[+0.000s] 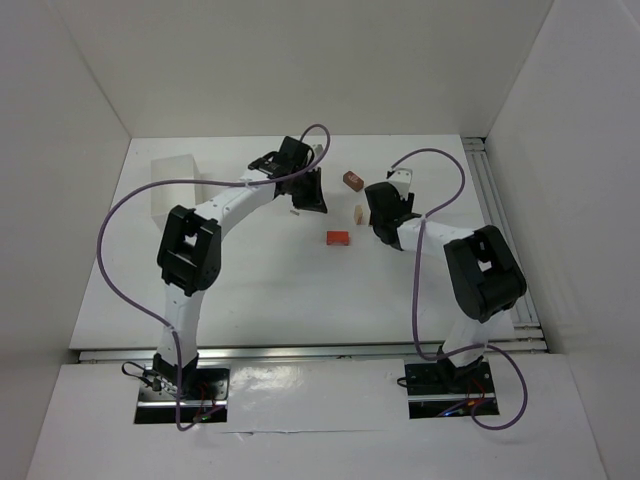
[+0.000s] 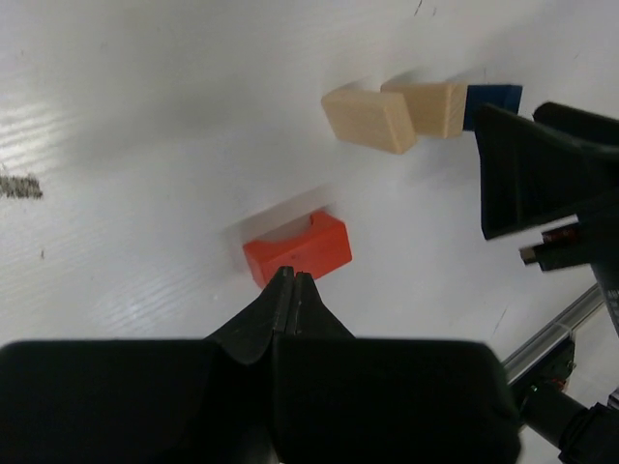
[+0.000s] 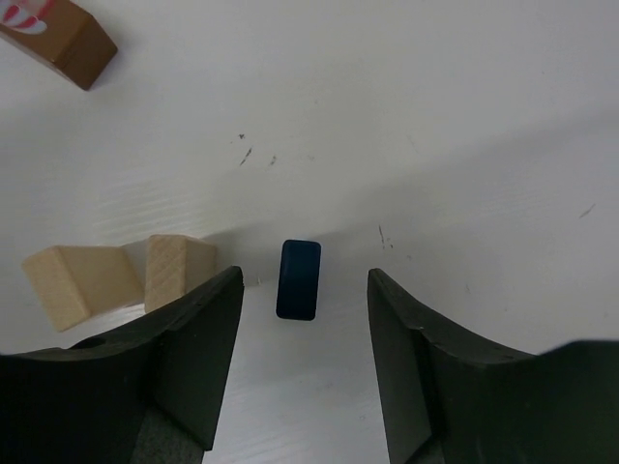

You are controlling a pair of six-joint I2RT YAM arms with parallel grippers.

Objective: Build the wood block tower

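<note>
An orange-red block [image 1: 338,238] lies on the table mid-way between the arms. In the left wrist view it [image 2: 298,246] lies just beyond my left gripper [image 2: 292,276], which is shut and empty. Two pale blocks [image 2: 368,119] [image 2: 433,106] lie side by side, with a blue block [image 2: 493,101] to their right. My right gripper [image 3: 303,277] is open, low over the table, with the blue block [image 3: 298,278] lying between its fingertips, untouched. The pale blocks [image 3: 177,271] are just left of its left finger. A brown block [image 1: 352,180] lies further back. The blue block is hidden in the top view.
A translucent white tub [image 1: 172,188] stands at the back left. White walls close in the table on three sides. The left gripper [image 1: 315,200] and the right gripper [image 1: 378,222] are close together near the blocks. A rail [image 1: 500,210] runs along the right edge.
</note>
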